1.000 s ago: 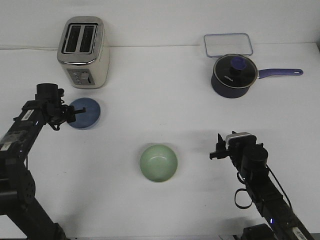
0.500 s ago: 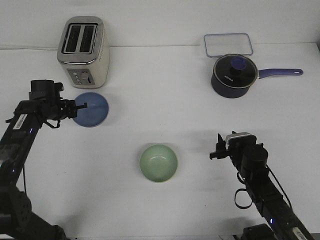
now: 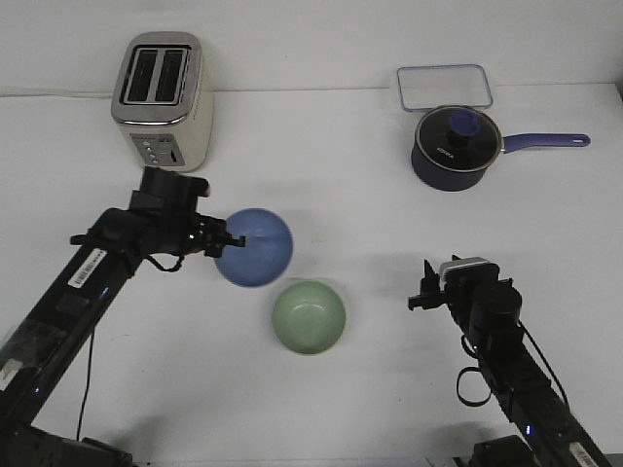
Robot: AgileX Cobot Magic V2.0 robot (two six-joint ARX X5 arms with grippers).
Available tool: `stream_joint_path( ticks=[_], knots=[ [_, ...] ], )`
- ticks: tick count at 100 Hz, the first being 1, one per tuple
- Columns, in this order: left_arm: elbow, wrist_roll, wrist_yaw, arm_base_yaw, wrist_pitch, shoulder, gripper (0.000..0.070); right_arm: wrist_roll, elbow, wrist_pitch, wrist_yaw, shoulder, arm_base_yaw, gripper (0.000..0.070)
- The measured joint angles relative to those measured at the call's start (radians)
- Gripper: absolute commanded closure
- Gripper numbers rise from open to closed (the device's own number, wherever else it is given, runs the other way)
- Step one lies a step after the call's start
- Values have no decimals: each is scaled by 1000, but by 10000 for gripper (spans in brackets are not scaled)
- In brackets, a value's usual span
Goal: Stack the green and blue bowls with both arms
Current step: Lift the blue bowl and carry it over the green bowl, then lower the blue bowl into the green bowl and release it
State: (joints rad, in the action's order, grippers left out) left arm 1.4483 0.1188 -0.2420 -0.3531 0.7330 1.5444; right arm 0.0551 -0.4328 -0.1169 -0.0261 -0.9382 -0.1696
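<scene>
The pale mint green bowl (image 3: 309, 316) sits on the white table near the front middle. The light blue bowl (image 3: 255, 247) is held by its left rim in my left gripper (image 3: 228, 243), which is shut on it. The blue bowl hangs just behind and to the left of the green one, tilted, its lower edge close to the green rim. My right gripper (image 3: 424, 288) rests low at the right, well apart from both bowls; I cannot tell whether it is open or shut.
A silver toaster (image 3: 162, 100) stands at the back left. A dark navy saucepan (image 3: 456, 147) with a purple handle and a clear lidded container (image 3: 444, 87) stand at the back right.
My left arm has carried the blue bowl from beside the toaster to the right and forward, close to the green bowl. The right arm has not moved.
</scene>
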Motion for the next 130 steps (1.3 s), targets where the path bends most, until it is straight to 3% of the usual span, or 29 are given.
stream_joint_path(
  ticks=[36, 78, 83, 95, 100, 130],
  knots=[
    [0, 0, -1, -244, 8, 16, 696, 0, 0, 0, 0, 0, 0, 339],
    [-41, 0, 0, -293, 6, 118, 669, 0, 0, 0, 0, 0, 0, 339],
    [-41, 1, 0, -293, 4, 124, 596, 0, 0, 0, 0, 0, 0, 339],
    [-41, 3, 0, -293, -1, 126, 233, 0, 0, 0, 0, 0, 0, 339],
    [-41, 3, 0, -293, 0, 126, 141, 0, 0, 0, 0, 0, 0, 339],
    [-41, -5, 0, -287, -18, 113, 123, 0, 0, 0, 0, 0, 0, 339]
  ],
)
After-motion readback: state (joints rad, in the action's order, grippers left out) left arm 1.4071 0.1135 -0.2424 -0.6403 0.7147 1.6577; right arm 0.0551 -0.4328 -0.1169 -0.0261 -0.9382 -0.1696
